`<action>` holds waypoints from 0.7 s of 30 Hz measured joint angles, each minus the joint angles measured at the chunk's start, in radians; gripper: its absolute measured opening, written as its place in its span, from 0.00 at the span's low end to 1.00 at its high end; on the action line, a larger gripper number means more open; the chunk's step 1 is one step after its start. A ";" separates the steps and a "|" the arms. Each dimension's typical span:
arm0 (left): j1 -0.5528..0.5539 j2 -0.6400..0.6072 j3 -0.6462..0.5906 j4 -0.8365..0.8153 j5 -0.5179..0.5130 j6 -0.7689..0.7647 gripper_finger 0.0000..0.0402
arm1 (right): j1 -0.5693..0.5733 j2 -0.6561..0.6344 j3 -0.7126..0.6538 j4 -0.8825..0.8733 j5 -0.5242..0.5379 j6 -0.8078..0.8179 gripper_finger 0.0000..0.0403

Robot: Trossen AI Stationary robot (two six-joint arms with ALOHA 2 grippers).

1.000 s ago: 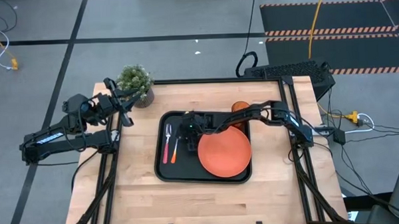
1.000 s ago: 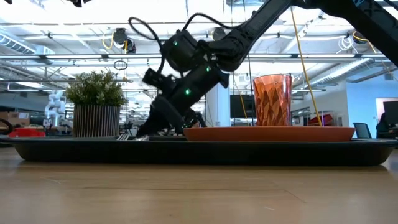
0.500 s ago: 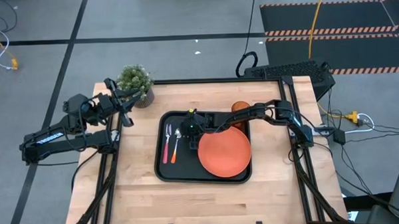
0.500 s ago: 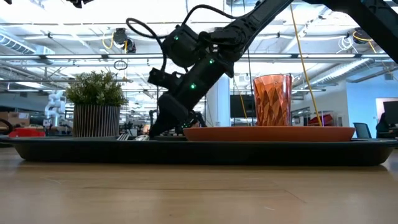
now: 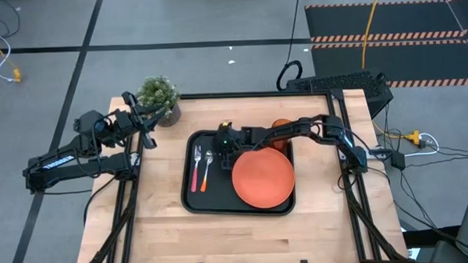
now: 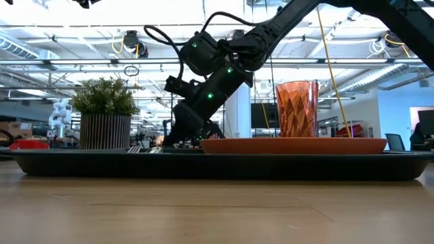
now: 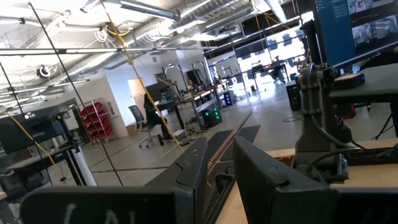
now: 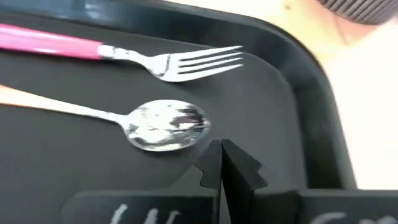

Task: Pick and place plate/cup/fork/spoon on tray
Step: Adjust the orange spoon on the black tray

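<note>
We note the right gripper [image 8: 221, 163], fingers pressed together on nothing, just above the large black rectangular tray [image 8: 298, 93] beside the orange-handled, silver-bowled spoon [image 8: 163, 126]; the left gripper's [image 7: 217, 168] fingers stand slightly apart.

Four cameras are watching my table, and I am describing where each one is sitting.

The high camera is hanging overhead, looking straight down on the whole table [image 5: 245, 232] and both my arms. The low camera is sitting at table-top level, facing across the tray [image 6: 224, 167] rim into the room behind. My right wrist camera is peering close past my own right gripper [image 8: 222, 163] at the tray floor, sharing the fork [image 8: 124, 52] and spoon [image 8: 146, 124] with the high view. My left wrist camera is looking out level past my left gripper [image 7: 217, 165] into the room, sharing that background with the low view.
</note>
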 joint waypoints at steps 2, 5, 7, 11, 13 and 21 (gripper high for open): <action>0.000 0.000 0.000 0.000 0.000 0.000 0.20 | -0.006 0.000 0.000 0.009 -0.025 0.009 0.00; 0.000 0.000 0.000 0.000 0.000 0.001 0.20 | -0.003 0.000 0.000 0.024 -0.074 0.009 0.00; 0.000 0.000 0.000 0.000 0.000 0.002 0.20 | 0.001 0.000 0.000 0.033 -0.081 0.011 0.00; 0.000 0.000 0.000 0.000 0.000 0.002 0.20 | 0.006 0.000 0.000 0.050 -0.080 0.030 0.00; 0.000 0.000 0.000 0.000 0.000 0.002 0.20 | 0.010 0.000 -0.004 0.064 -0.078 0.036 0.00; 0.000 0.000 0.000 0.001 0.000 0.002 0.20 | 0.021 0.002 -0.117 0.277 -0.048 0.066 0.00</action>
